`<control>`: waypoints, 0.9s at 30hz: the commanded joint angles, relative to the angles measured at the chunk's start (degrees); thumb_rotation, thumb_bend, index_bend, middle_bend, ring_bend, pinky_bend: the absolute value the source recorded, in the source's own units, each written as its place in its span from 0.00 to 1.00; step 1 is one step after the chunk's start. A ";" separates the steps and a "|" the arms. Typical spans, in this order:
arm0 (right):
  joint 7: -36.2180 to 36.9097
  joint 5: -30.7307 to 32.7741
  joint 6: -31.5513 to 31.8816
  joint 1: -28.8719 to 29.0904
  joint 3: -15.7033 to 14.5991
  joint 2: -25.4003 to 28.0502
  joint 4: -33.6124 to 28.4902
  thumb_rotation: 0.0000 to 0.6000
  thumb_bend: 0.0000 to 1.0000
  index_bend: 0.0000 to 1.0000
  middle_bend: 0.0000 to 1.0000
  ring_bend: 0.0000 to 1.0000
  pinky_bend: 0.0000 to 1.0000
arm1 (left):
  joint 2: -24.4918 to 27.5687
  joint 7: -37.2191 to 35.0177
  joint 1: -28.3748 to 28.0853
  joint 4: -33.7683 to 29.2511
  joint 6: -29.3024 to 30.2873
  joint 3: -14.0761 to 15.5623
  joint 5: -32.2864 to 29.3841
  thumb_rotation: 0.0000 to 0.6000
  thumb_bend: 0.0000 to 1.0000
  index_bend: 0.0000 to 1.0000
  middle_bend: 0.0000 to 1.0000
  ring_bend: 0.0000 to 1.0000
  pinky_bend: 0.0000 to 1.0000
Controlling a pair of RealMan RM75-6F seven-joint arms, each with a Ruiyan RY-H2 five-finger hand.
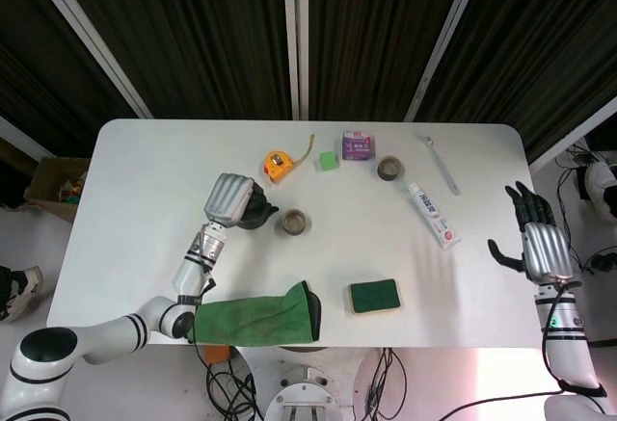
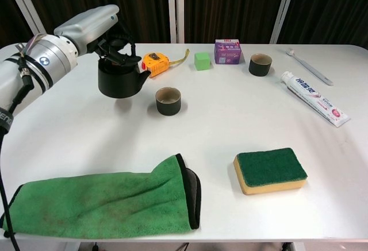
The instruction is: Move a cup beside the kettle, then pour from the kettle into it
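found left hand point(image 2: 99, 28) gripping black kettle point(image 2: 119, 80) from above, held off the table point(image 2: 230, 119) just left of cup point(image 2: 168, 100). noted right hand point(image 1: 542, 248) empty, fingers spread, at table's right edge.

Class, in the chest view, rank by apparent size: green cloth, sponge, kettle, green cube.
1. green cloth
2. sponge, though it lies nearer the camera than the kettle
3. kettle
4. green cube

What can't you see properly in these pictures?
- Kettle: the left hand covers its top in both views, so lid and contents stay hidden.
- Near cup: neither view tells whether it holds water.
- Right hand: outside the chest view's frame.
- Purple box: print too small.
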 commanded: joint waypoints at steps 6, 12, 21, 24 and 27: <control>-0.54 0.30 -0.47 -0.41 0.83 -0.60 1.01 1.00 0.27 0.00 0.00 0.00 0.00 | -1.18 1.39 -1.47 0.69 -0.20 -0.09 0.54 1.00 0.36 1.00 1.00 1.00 0.71; -0.28 -0.24 -0.58 -0.63 1.16 -0.53 1.14 1.00 0.27 0.00 0.00 0.00 0.00 | -1.78 2.92 -2.26 1.30 0.08 0.05 1.02 1.00 0.36 1.00 1.00 1.00 0.71; -0.42 -0.42 -0.88 -0.90 1.68 -0.65 1.65 1.00 0.27 0.00 0.00 0.00 0.00 | -2.44 4.30 -3.02 1.69 0.38 0.23 1.43 1.00 0.37 1.00 1.00 1.00 0.71; -0.73 -0.22 -0.93 -0.97 1.88 -0.81 1.82 1.00 0.27 0.00 0.00 0.00 0.00 | -2.64 5.43 -3.14 2.26 0.96 0.74 2.08 1.00 0.37 1.00 1.00 1.00 0.71; -1.01 -0.21 -0.96 -1.01 2.04 -0.98 2.01 1.00 0.28 0.00 0.00 0.00 0.00 | -2.97 5.95 -3.18 2.84 1.46 1.23 2.71 1.00 0.37 1.00 1.00 1.00 0.71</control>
